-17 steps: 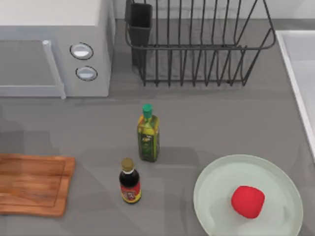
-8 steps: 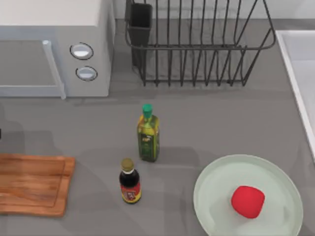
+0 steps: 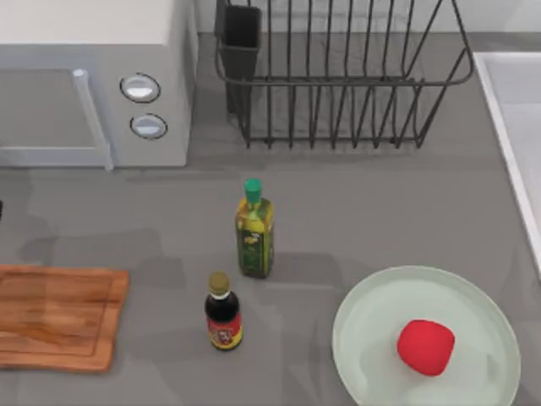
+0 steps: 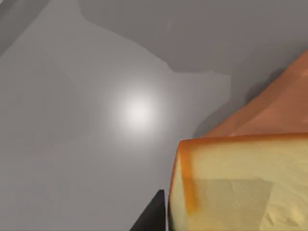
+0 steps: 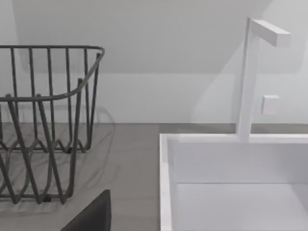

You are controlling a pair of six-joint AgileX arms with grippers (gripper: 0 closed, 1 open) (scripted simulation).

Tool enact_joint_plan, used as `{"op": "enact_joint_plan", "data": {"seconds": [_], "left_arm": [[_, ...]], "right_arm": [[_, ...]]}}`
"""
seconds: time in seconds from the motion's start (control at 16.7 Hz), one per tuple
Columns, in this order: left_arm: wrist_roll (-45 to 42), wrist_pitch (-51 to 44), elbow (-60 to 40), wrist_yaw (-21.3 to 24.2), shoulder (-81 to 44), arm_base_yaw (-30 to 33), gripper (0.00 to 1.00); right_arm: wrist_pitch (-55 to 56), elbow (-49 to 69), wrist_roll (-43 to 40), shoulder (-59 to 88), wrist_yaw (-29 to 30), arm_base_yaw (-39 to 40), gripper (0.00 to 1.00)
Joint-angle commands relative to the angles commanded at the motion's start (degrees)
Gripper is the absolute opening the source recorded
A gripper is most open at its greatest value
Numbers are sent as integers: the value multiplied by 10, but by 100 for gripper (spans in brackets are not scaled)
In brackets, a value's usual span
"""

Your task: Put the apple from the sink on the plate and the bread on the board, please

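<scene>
The red apple [image 3: 425,346] lies on the pale green plate [image 3: 372,338] at the front right of the counter. At the front left lies the wooden board [image 3: 55,317], bare on top. In the left wrist view the bread [image 4: 240,187] looms close, pale cut side and golden crust, above the counter beside the board's edge [image 4: 279,106]. My left gripper [image 4: 226,226] is shut on it, one dark finger [image 4: 150,217] against its crust. The white sink [image 3: 511,110] runs along the right edge, and its rim [image 5: 166,183] lies close ahead of a dark part of my right gripper [image 5: 91,216].
A green-capped oil bottle [image 3: 254,230] and a dark sauce bottle [image 3: 222,313] stand mid-counter between board and plate. A microwave [image 3: 93,85] sits at the back left and a wire dish rack [image 3: 338,76] at the back middle. A white faucet [image 5: 250,72] rises behind the sink.
A dark sliver at the top view's left edge has moved farther back, and the arm's shadow on the counter above the board has shifted. Apple, plate and bottles have not moved.
</scene>
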State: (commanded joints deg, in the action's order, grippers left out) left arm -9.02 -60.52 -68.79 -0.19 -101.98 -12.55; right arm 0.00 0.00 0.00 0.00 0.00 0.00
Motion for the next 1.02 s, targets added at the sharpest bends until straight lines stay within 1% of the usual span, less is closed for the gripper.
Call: {"op": "enact_joint_plan", "data": {"seconds": [0.24, 0.48, 0.78, 0.9, 1.02], "left_arm": [[7, -49, -44, 10, 10, -25, 0], [4, -40, -74, 5, 12, -42, 0], [2, -38, -74, 4, 10, -39, 0], [-14, -34, -69, 4, 14, -36, 0], [-54, -23, -59, 5, 25, -28, 0]], "right_arm": [[0, 0, 0, 0, 0, 0, 100], [0, 0, 0, 0, 0, 0, 100], [0, 0, 0, 0, 0, 0, 100], [0, 0, 0, 0, 0, 0, 100], [0, 0, 0, 0, 0, 0, 100]]}}
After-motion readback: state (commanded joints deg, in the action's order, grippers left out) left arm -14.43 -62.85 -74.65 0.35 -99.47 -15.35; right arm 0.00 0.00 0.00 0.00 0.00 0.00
